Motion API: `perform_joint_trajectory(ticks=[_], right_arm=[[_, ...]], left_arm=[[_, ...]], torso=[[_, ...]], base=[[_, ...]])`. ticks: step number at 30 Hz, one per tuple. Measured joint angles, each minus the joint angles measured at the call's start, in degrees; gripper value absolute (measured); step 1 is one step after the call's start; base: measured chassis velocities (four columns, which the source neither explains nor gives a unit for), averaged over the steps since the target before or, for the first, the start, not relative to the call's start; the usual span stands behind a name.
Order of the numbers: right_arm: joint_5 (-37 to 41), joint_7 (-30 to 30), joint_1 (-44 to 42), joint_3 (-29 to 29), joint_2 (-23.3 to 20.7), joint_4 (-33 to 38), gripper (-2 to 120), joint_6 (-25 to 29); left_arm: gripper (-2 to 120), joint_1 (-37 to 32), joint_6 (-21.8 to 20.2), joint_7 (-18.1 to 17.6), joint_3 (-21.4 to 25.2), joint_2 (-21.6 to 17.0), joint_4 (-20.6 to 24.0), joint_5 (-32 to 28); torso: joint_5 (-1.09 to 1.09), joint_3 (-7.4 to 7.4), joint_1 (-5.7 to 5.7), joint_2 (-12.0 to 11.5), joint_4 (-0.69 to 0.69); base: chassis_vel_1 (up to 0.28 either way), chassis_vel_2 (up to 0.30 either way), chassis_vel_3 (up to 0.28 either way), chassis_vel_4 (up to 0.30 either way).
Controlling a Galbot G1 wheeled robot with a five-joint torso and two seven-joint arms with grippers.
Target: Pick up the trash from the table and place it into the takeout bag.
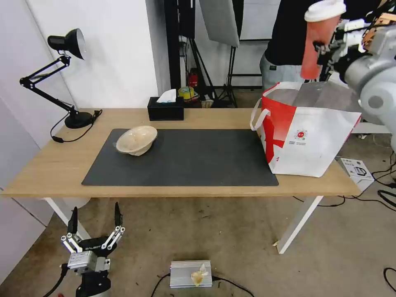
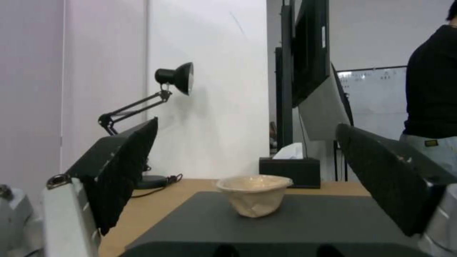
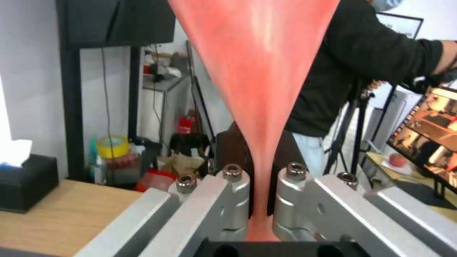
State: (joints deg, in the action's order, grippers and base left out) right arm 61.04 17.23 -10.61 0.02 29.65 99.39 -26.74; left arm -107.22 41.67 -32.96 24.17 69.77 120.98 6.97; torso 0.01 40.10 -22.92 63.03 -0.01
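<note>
Right pincer (image 1: 326, 46) clamped on red drink cup with white lid (image 1: 317, 39), above red-and-white takeout bag (image 1: 307, 136) at 3 o'clock; left pincer (image 1: 95, 219) wide open, empty, low at 7 o'clock

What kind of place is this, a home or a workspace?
Probably a lab or studio set up for recording: a photo reflector on stands behind the table, cables across the bare concrete floor, and a monitor nearby.
</note>
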Motion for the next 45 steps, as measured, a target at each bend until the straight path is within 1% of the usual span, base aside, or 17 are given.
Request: perform_joint_trajectory(ticks=[7,12,15,19,27,33,38,45], right_arm=[[-0.42,-0.78,-4.70,3.08,-1.41,0.04,3,0.34],[-1.11,-1.61,-6.99,4.02,-2.09,0.05,3,0.40],[-2.06,-3.22,-8.85,4.22,-2.62,0.11,3,0.38],[-3.05,-4.31,-10.70,4.24,-2.73,-0.16,3,0.35],[-5.12,-4.53,-13.11,3.67,-2.16,-0.92,2,-0.09],[-6.04,-4.53,-13.73,2.04,-1.45,-2.72,2,-1.36],[-6.82,-4.41,-14.25,1.78,-0.37,-3.79,2,-1.65],[-6.62,-3.59,-14.18,0.92,-0.26,-3.88,2,-2.99]], left_arm=[[100,-0.08,-0.01,0.05,-0.13,0.06,0.30,0.23],[100,-0.12,-0.01,0.06,-0.16,0.04,0.38,0.27],[100,-0.13,-0.01,0.07,-0.32,0.16,0.49,0.35],[100,-0.11,-0.01,0.12,-0.58,0.26,0.58,0.55],[100,-0.22,0.00,0.57,-0.67,0.21,0.61,0.71],[100,0.04,-0.02,1.05,-1.10,0.57,0.54,0.80],[100,0.06,-0.04,1.09,-1.22,0.69,0.36,0.93],[100,0.05,-0.04,1.09,-1.13,0.67,0.42,0.92]], torso=[[-0.01,0.00,0.00,0.00,0.01],[-0.01,0.00,0.00,0.00,0.00],[-0.02,0.00,0.00,0.00,0.01],[-0.01,0.00,0.00,0.00,0.01],[-0.01,0.00,0.00,0.00,0.01],[-0.01,0.00,0.00,0.00,0.01],[-0.01,0.00,0.00,0.00,0.02],[-0.01,0.00,0.00,0.00,0.01]], base=[[0.000,0.000,0.000,0.000],[0.000,0.000,0.000,0.000],[0.000,0.000,0.000,0.000],[0.000,0.000,0.000,0.000],[0.000,0.000,0.000,0.000],[0.000,0.000,0.000,0.000],[0.000,0.000,0.000,0.000],[0.000,0.000,0.000,0.000]])
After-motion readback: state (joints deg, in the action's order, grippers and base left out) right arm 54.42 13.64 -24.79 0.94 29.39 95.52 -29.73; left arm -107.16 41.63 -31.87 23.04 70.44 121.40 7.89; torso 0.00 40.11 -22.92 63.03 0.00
